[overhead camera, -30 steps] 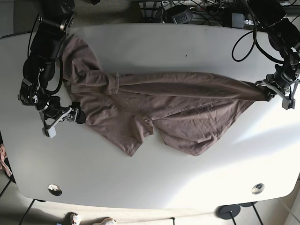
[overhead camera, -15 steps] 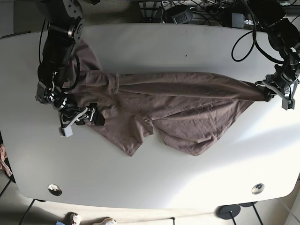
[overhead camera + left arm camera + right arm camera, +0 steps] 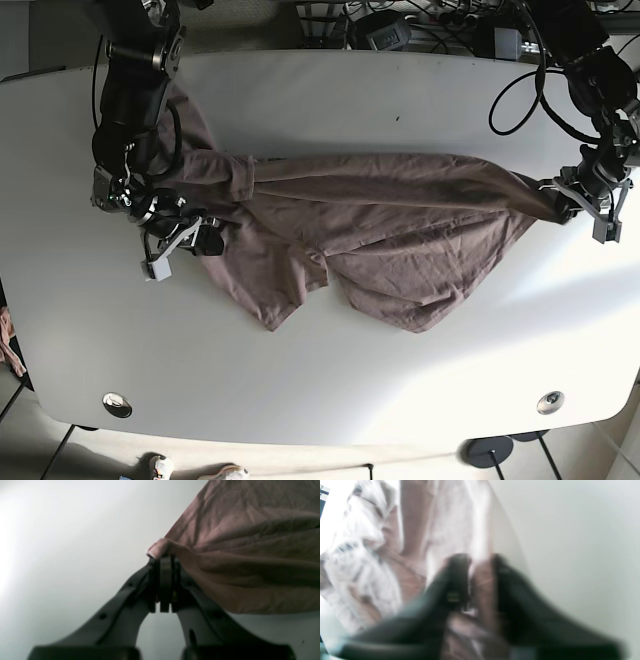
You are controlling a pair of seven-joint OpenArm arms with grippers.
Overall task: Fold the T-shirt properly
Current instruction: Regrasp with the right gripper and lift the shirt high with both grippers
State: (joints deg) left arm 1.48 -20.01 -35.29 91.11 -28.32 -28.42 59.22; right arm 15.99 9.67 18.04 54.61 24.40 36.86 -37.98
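A mauve T-shirt (image 3: 380, 215) lies crumpled and stretched across the white table (image 3: 320, 380). My left gripper (image 3: 572, 198) is at the shirt's right end and holds it taut. In the left wrist view this gripper (image 3: 163, 560) is shut on a bunched edge of the T-shirt (image 3: 250, 542). My right gripper (image 3: 205, 238) sits over the shirt's left part, near its lower left edge. The right wrist view is blurred. There the right gripper (image 3: 481, 576) has its fingers (image 3: 457, 575) apart with fabric of the T-shirt (image 3: 412, 530) between them.
Cables and black boxes (image 3: 430, 25) crowd the table's back edge. Two round metal grommets (image 3: 117, 404) (image 3: 549, 402) sit near the front edge. The table's front part is bare white surface. A shoe (image 3: 222, 472) shows on the floor below.
My right gripper has moved rightward from beside the shirt onto its left part, and the shirt's lower left edge has stayed about where it was. The left gripper has barely moved.
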